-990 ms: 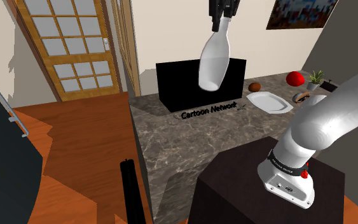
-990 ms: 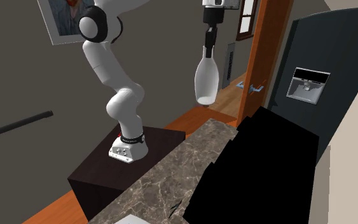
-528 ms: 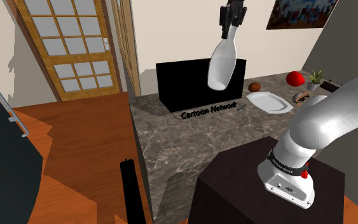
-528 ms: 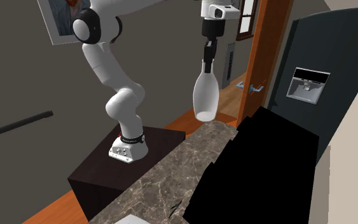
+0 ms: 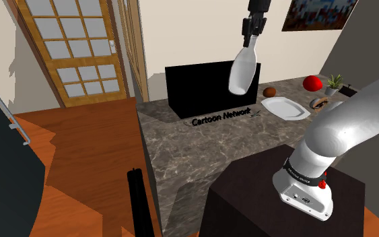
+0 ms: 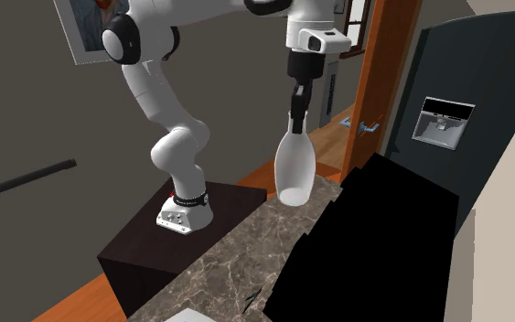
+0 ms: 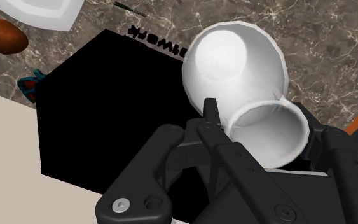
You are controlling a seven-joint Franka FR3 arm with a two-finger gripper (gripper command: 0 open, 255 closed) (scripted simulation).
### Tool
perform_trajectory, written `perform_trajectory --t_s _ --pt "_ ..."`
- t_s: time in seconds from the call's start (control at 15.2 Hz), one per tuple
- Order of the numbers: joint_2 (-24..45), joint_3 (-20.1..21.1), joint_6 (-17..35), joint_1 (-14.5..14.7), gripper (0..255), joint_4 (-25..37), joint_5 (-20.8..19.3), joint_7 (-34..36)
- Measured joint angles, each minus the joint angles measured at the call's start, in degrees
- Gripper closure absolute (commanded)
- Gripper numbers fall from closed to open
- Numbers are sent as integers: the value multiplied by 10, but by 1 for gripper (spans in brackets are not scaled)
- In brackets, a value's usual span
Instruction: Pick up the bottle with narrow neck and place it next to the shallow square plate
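Note:
A white bottle [image 5: 242, 71] with a narrow neck hangs in the air over the black box [image 5: 211, 87], bottom down and slightly tilted. My gripper [image 5: 252, 35] is shut on its neck from above. In the second exterior view the bottle [image 6: 295, 169] hangs just above the marble counter [image 6: 228, 270] under the gripper [image 6: 297, 99]. The wrist view has the bottle [image 7: 234, 63] clasped between the black fingers [image 7: 212, 118]. The shallow white plate [image 5: 285, 108] lies on the counter, further toward the shoulder view's right; one corner of the plate [image 7: 41, 9] appears past the box.
A brown oval object [image 5: 270, 92], a red object [image 5: 310, 83] and a small potted plant [image 5: 334, 82] sit behind the plate. The tall black box [image 6: 365, 247] takes up the counter's middle. A glazed wooden door [image 5: 70, 47] stands at the shoulder view's left.
The gripper has carried the bottle toward the shoulder view's right, nearer the plate, and it hangs lower in the second exterior view. The grip has stayed shut.

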Motion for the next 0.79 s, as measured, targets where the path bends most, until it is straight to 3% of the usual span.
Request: perform_trajectory --t_s 0.79 --pt "99 -122 87 -44 255 17 -19 -162"
